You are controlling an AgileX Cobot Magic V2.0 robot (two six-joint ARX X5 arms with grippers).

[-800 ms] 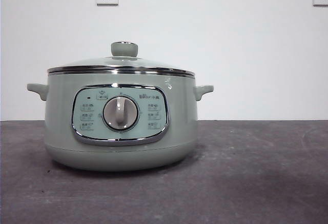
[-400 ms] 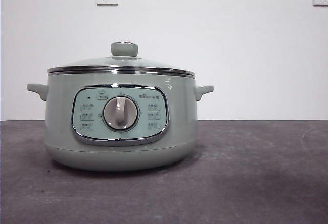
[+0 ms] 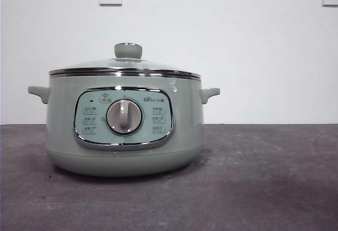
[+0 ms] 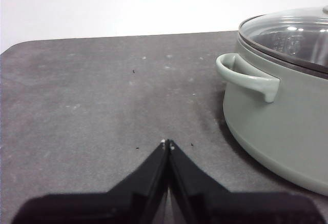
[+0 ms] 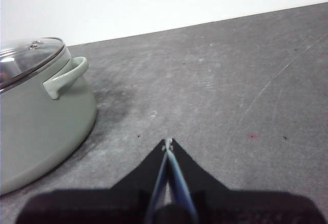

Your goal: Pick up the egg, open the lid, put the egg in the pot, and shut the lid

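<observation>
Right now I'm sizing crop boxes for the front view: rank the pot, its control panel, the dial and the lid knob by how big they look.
1. pot
2. control panel
3. dial
4. lid knob

The pot [image 3: 124,130] is the only obstacle on the desk [image 3: 264,178], standing left of centre in the front view with the lid [image 3: 124,66] seated on its rim. Its two side handles jut outward. Open desk surface stretches to either side of it, wider on the right in the front view. The left gripper [image 4: 167,143] and right gripper [image 5: 167,141], jaws pressed together, sit over bare desk beside the pot, seemingly apart from it.
</observation>
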